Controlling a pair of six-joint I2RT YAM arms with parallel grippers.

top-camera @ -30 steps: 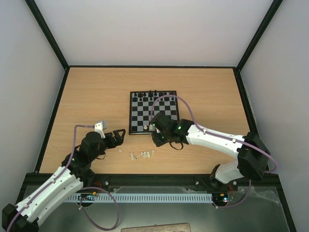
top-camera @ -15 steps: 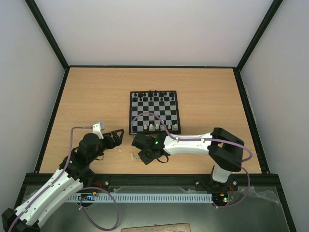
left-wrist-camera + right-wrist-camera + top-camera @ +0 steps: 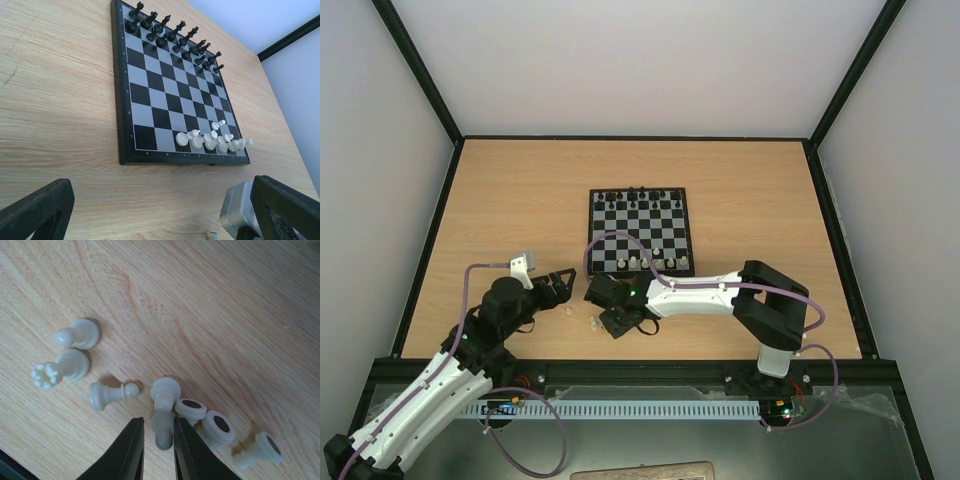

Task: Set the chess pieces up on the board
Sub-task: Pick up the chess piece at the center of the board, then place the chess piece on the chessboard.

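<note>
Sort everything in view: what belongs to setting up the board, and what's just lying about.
Job: loose white pieces; the board; white pieces standing on its near rows; right gripper, fingers either side of an upright piece.
Not the job: black pieces on the far rows; purple cable; left gripper, open.

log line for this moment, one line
right hand: straddling standing white piece on table | left hand: open, empty | board: white row partly set
</note>
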